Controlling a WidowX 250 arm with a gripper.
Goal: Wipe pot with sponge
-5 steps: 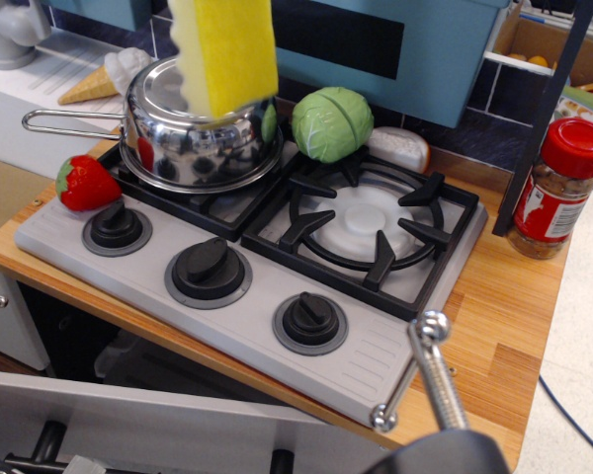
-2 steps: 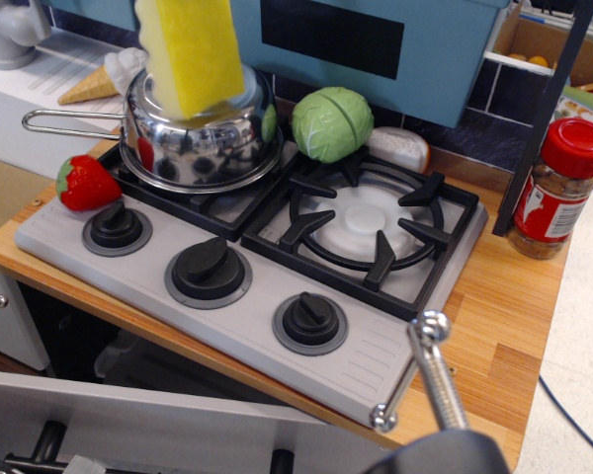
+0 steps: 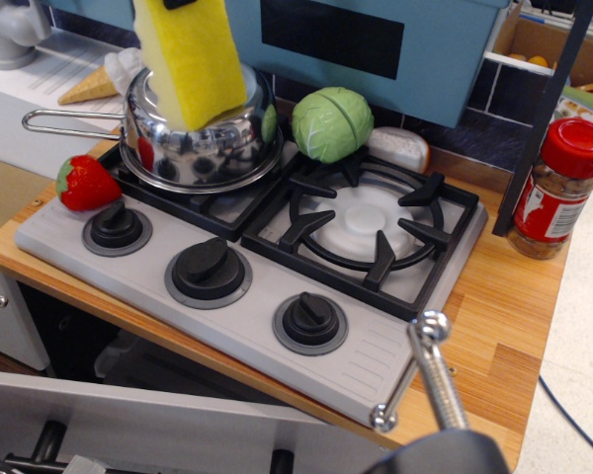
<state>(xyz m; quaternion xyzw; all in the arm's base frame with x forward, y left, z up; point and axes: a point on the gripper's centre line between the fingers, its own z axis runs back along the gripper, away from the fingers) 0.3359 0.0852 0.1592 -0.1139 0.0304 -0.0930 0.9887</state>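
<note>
The shiny steel pot stands on the back left burner of the toy stove, its wire handle pointing left. The yellow sponge hangs upright and slightly tilted, with its lower end over the top and near side of the upside-down pot. Only a dark tip of my gripper shows at the top edge, on the sponge's upper end. The sponge stays up, so the gripper is shut on it.
A red strawberry lies left of the pot. A green cabbage sits right of it, with a white and orange item behind. An ice cream cone lies at the back left. A red-lidded spice jar stands at the right.
The sponge has moved left across the pot and dropped a little lower. The pot and the other objects have not moved.
</note>
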